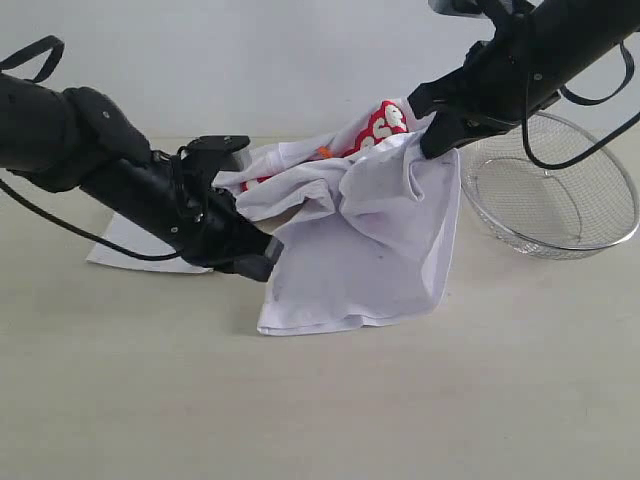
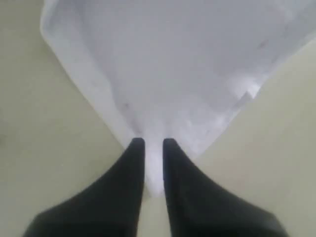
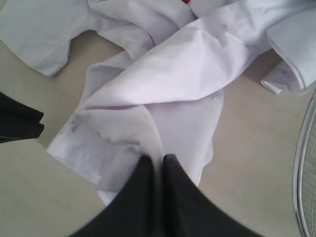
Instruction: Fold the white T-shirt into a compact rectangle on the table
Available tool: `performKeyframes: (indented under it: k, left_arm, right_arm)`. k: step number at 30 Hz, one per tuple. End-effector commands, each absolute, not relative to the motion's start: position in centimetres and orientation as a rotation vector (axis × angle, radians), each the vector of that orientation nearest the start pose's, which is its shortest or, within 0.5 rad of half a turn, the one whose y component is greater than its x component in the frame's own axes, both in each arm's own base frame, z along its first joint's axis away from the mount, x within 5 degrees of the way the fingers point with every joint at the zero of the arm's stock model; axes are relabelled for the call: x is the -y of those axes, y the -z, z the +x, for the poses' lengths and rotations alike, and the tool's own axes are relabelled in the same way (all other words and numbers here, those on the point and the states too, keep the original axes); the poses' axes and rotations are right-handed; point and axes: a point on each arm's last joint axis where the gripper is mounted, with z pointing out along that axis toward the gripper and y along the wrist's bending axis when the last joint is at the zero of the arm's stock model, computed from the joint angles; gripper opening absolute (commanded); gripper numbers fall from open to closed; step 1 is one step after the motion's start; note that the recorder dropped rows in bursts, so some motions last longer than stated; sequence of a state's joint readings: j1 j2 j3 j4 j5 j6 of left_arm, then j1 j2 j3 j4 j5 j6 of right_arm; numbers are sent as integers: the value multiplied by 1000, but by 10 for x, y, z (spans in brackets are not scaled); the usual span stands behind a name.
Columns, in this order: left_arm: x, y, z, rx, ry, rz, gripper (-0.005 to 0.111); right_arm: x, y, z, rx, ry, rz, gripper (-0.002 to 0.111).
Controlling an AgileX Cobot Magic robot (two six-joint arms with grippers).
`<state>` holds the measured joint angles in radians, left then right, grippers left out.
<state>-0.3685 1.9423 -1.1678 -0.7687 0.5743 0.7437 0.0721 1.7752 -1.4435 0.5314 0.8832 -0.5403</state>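
The shirt lay bunched on the table, a basket just right of it. The left gripper sat at its left edge, the right gripper at its far right corner.

my tally from the feeds

i count one white t-shirt, one wire-mesh basket and one bench under them. two pincers show: the left pincer and the right pincer, each with two black fingers.
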Motion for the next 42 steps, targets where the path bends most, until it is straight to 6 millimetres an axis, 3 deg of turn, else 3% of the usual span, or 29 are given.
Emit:
performKeyframes:
  k: [1,2,4,10,19,24,30,38,42]
  left_arm:
    - [176,-154,352,-2631,658,630,43]
    - [176,-151,353,-2649,660,586,53]
    - [175,-147,355,-2668,641,556,58]
    - [177,-120,352,-2772,640,565,57]
    - [203,-108,338,-2821,671,601,57]
    - [202,-80,335,-2913,660,572,36]
    - [200,-78,335,-2911,636,618,5]
    - [195,-88,335,-2914,546,654,5]
    - [184,-105,336,-2909,373,686,5]
  right_arm:
    - [-62,-282,380,-2521,-482,-469,0]
    - [-62,-282,380,-2521,-482,-469,0]
    - [-62,-282,380,-2521,-482,-469,0]
    - [-62,-282,380,-2518,-480,-471,0]
    - [-62,-282,380,-2516,-479,-469,0]
    - [-62,-282,380,-2518,-485,-468,0]
    - [-62,-282,380,-2518,-485,-468,0]
    - [-62,-283,380,-2514,-482,-470,0]
    - [-62,-283,380,-2512,-486,-466,0]
